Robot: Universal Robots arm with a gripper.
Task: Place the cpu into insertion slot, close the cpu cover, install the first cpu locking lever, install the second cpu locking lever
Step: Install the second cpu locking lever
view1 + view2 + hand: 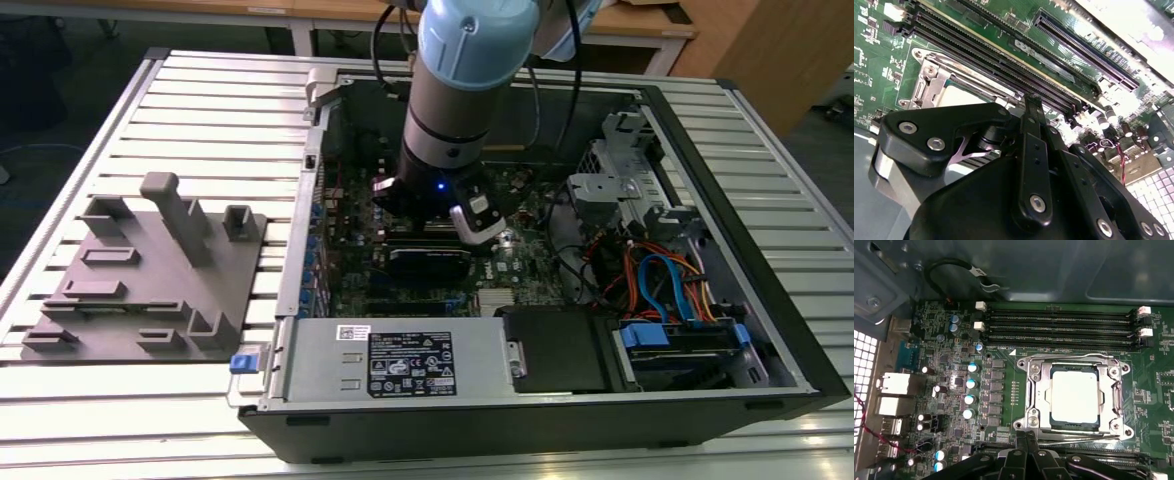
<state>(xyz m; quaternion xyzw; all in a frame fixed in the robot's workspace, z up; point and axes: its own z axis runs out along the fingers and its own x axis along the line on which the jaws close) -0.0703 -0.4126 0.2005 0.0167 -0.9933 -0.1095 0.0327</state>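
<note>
Exterior view first: the arm reaches straight down into the open computer case (787,330), its gripper (461,225) low over the motherboard (350,245) in the middle of the frame, on a slatted table (200,90) with a grey fixture block (140,290) at the left.

First wrist view: the cpu (1075,396) lies flat in its socket at the centre right of the frame, and the cpu cover (1036,390) sits down around it as a silvery frame. A thin locking lever (1074,441) runs along the socket's lower edge, its long axis crosswise in the frame. The gripper (1026,442) comes up from the bottom edge, its fingertips pressed together and holding nothing, just beside the lever's left end near the socket's lower left corner (whether they touch it I cannot tell). Memory slots (1059,325) cross the upper frame.

Second wrist view: the closed fingers (1032,107) point at the socket frame, with memory slots (1004,55) running diagonally beyond. Room is tight, with capacitors and slots close around.
</note>
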